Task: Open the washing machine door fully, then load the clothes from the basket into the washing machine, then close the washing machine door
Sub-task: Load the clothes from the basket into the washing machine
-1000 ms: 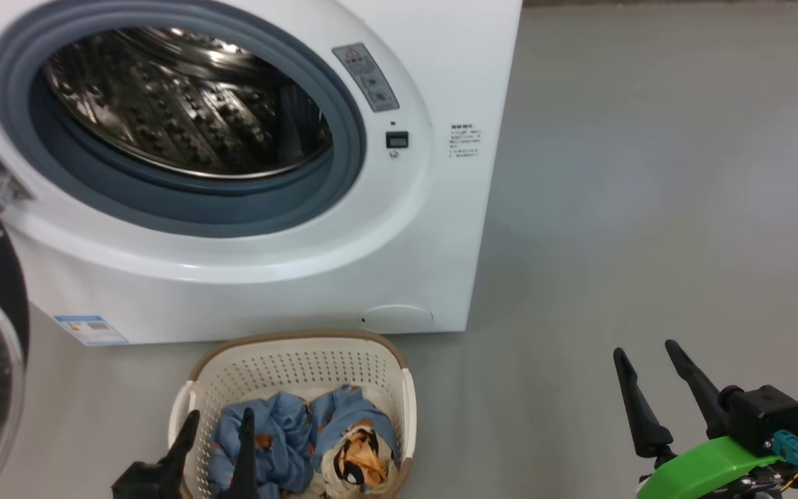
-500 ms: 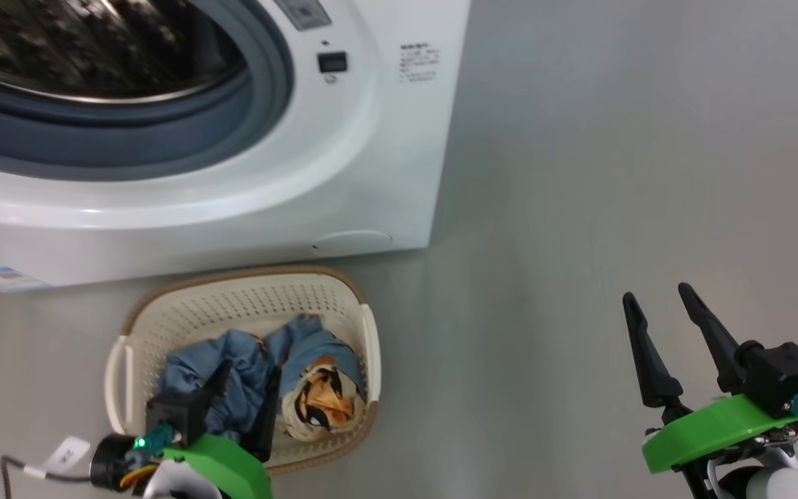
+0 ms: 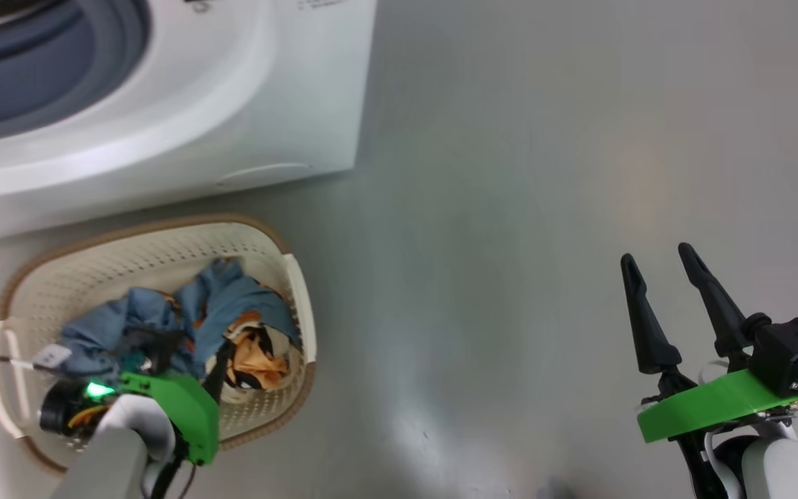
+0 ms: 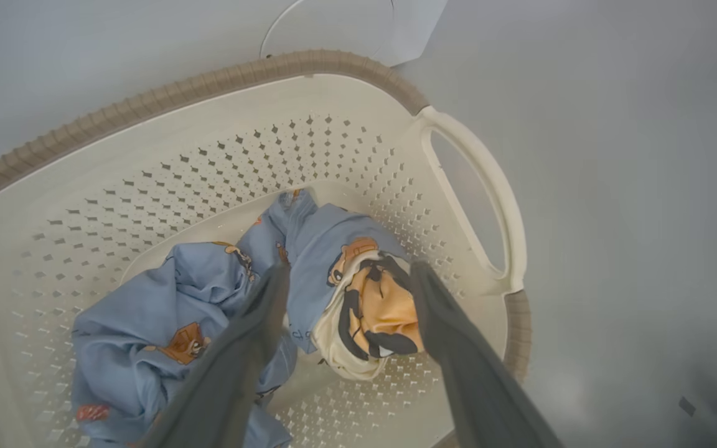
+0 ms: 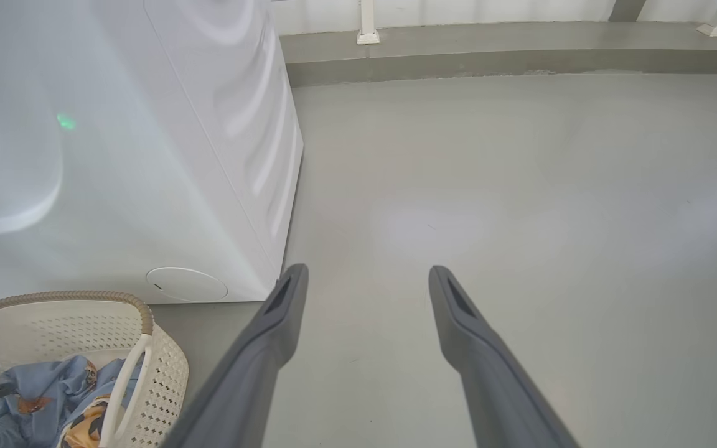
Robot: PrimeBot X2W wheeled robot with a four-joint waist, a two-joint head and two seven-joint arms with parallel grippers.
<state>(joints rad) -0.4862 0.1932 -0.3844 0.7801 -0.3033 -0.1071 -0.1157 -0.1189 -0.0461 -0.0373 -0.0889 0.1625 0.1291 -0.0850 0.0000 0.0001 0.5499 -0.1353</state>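
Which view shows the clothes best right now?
Left wrist view: the clothes lie close up, nearly whole, in the basket. Head view: smaller, partly behind the left arm. Right wrist view: a cropped corner.
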